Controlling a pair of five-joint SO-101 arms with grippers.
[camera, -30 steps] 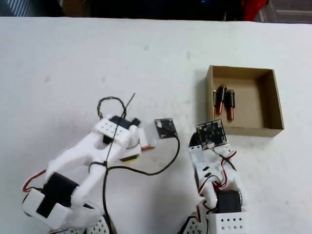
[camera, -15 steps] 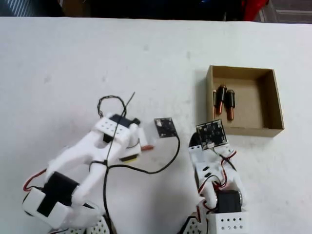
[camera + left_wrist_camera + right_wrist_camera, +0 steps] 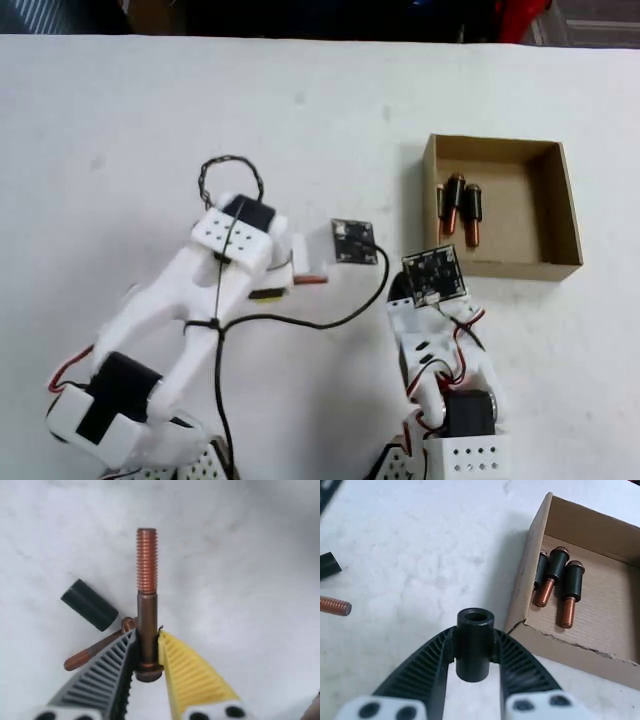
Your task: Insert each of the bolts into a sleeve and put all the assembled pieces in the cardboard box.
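Behind left end effector (image 3: 146, 633), half-hidden bolt (image 3: 94, 651)

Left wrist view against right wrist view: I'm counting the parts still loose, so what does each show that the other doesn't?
Left wrist view, not the right: the left gripper shut on a bolt, and a second bolt lying on the table. Right wrist view, not the left: the right gripper shut on a sleeve, and the cardboard box holding three assembled pieces. Both: the table, a loose black sleeve and, probably, the held bolt's threaded tip.
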